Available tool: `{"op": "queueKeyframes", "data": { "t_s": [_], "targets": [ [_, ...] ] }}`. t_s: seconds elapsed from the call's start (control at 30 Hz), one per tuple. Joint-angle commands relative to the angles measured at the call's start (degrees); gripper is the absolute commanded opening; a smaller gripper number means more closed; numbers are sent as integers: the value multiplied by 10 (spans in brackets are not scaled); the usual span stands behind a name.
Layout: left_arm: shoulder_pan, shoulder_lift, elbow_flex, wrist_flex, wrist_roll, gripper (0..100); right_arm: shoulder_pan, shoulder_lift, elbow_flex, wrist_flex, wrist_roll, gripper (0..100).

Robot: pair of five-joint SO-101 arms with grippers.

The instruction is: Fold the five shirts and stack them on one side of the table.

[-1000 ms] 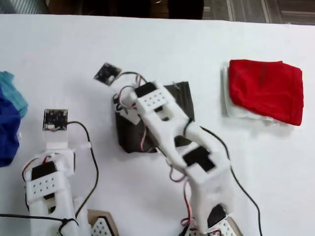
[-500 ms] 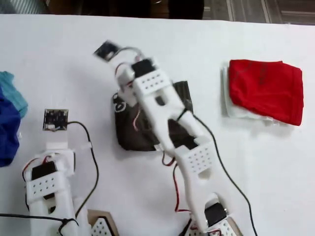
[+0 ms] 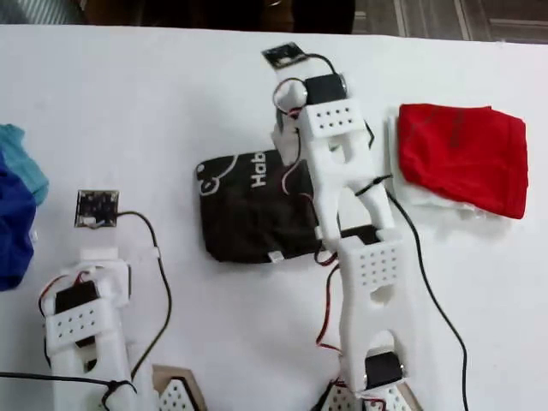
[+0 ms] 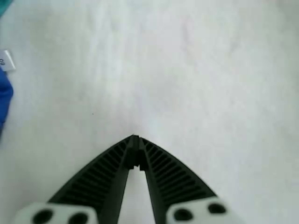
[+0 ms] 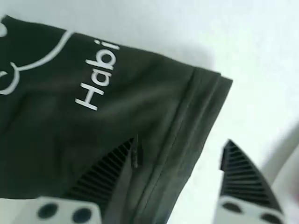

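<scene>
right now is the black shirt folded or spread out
Folded: the black shirt lies as a compact rectangle on the table, and the right wrist view shows stacked layers at its edge.

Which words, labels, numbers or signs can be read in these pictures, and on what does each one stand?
White lettering on the black shirt: only the start of a word shows, the rest is folded out of sight, so no whole word can be read.
Small tag on the black shirt's near edge: too small to read.
White tag beside the blue shirt: too blurred to read.
No other text.
</scene>
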Motion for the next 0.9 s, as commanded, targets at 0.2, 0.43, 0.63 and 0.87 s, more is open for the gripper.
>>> {"op": "queueKeyframes", "data": {
  "t_s": [0.2,0.43,0.63,0.87],
  "targets": [
    [0,-9,-1,-9,4,27,21,-5,48,9,-7,303],
    [0,-9,-1,-9,4,27,4,73,50,-12,-13,303],
    [0,-9,-1,-9,4,27,-12,132,50,-39,-13,303],
    [0,-9,-1,-9,4,27,-3,159,50,-36,-12,301]
  ]
}}
